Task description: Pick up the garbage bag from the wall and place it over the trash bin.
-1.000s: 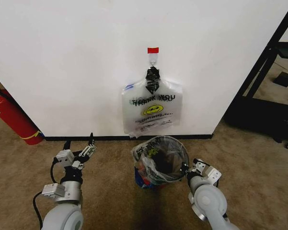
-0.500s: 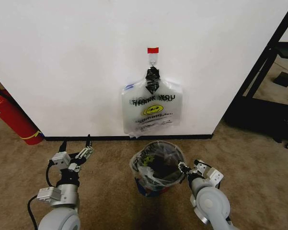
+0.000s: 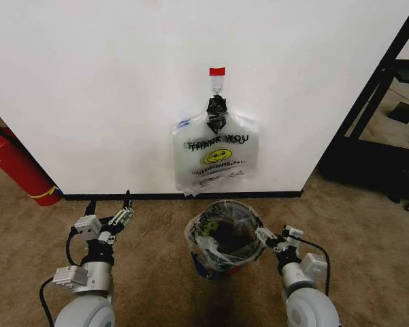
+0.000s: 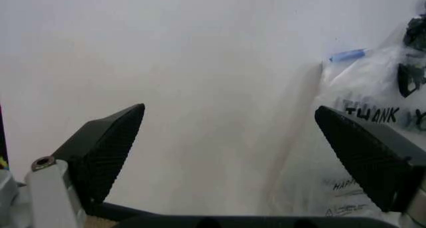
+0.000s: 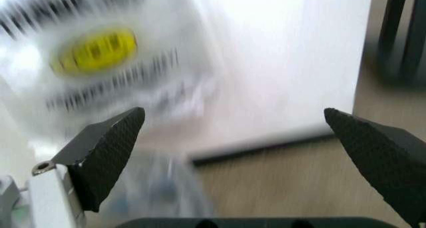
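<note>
The bundle of bags (image 3: 216, 158) hanging on the wall (image 3: 109, 88) bears black letters reading "THANK YOU" across its upper part, partly doubled by the layers behind. Below the words sits a yellow smiley face, and under it several lines of small black print, too small to read. In the left wrist view the same bundle (image 4: 379, 133) shows "THANK" in black capitals, cut off by the gripper finger, with small print lower down beginning "HAPP", the rest illegible. In the right wrist view the yellow smiley and lines of print on the bundle (image 5: 100, 63) are blurred past reading. The bag (image 3: 224, 235) in the bin shows a yellow print and black letters reading "THANK" near its rim.
</note>
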Tool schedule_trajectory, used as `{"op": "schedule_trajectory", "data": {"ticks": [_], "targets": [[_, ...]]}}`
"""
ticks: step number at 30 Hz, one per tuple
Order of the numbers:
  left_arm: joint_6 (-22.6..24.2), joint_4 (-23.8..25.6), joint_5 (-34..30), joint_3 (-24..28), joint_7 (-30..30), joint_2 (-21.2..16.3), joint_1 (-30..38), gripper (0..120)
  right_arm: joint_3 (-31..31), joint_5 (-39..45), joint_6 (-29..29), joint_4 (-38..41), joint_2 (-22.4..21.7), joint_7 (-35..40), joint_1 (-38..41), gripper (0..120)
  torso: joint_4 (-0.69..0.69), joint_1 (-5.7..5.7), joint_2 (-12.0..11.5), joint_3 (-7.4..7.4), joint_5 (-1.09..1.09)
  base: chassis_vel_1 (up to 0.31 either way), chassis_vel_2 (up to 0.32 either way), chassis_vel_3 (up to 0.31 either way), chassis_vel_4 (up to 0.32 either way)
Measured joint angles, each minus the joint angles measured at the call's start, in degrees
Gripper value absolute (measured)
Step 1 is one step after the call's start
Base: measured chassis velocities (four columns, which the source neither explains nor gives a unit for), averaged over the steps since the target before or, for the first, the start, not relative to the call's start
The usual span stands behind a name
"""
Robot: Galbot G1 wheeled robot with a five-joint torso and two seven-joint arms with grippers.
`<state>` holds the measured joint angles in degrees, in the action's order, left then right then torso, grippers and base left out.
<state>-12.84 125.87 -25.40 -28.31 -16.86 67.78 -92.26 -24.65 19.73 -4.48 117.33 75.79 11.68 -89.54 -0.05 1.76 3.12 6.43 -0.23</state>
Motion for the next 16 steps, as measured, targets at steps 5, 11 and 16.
{"op": "schedule_trajectory", "data": {"ticks": [5, 11, 16], "targets": [[-1.29, -0.88, 1.05, 0.06, 1.01, -0.10, -0.77, 100, -3.21, -8.38, -9.15, 2.08, 2.16, -2.50, -5.69, 100, 0.00, 0.00, 0.00, 0.00, 0.00, 0.000, 0.000, 0.000, 0.000], [-2.68, -1.96, 2.16, 1.32, 1.38, 0.13, -0.74, 100, -4.34, -16.01, -16.58, 7.01, 6.47, -3.06, -13.73, 100, -0.01, 0.00, 0.00, 0.00, 0.00, 0.000, 0.000, 0.000, 0.000], [-4.41, -2.27, 3.36, 1.98, 0.85, 0.75, -0.81, 100, -3.77, -17.26, -18.81, 11.72, 8.63, -2.99, -18.35, 100, -0.02, 0.00, 0.00, 0.00, -0.02, 0.000, 0.000, 0.000, 0.000]]}}
